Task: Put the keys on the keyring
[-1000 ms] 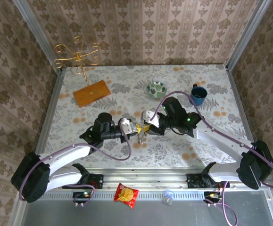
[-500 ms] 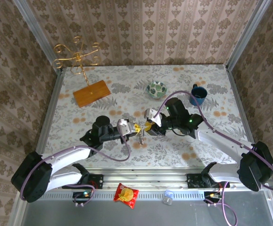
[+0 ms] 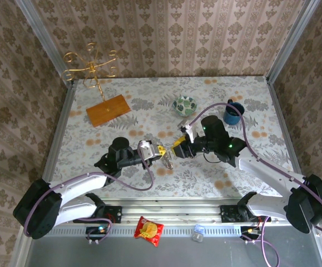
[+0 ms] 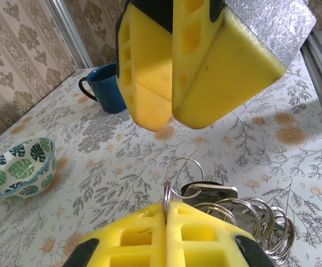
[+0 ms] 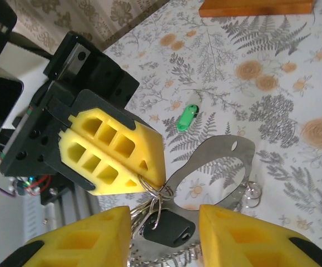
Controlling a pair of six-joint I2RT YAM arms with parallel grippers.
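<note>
My left gripper (image 4: 167, 208) is shut on a thin split ring (image 4: 167, 192) that links to the keyring (image 5: 223, 160), a flat grey loop hanging just above the table. A black-headed key (image 5: 172, 229) and several more split rings (image 4: 258, 217) dangle from the same bunch (image 3: 168, 162). The green-headed key (image 5: 187, 117) lies loose on the tablecloth beyond the loop. My right gripper (image 5: 165, 222) is open, its yellow fingers (image 5: 77, 245) standing either side of the black key without touching it. In the top view the left gripper (image 3: 162, 150) and right gripper (image 3: 176, 148) face each other at mid-table.
A leaf-patterned bowl (image 3: 184, 104) and a blue mug (image 3: 233, 112) stand behind the right arm. A wooden board (image 3: 108, 110) and a gold wire stand (image 3: 91, 67) are at the back left. A snack packet (image 3: 149, 230) lies below the table's near edge.
The right gripper has opened wider and turned, rising slightly. The left gripper stays shut on the ring, shifted slightly.
</note>
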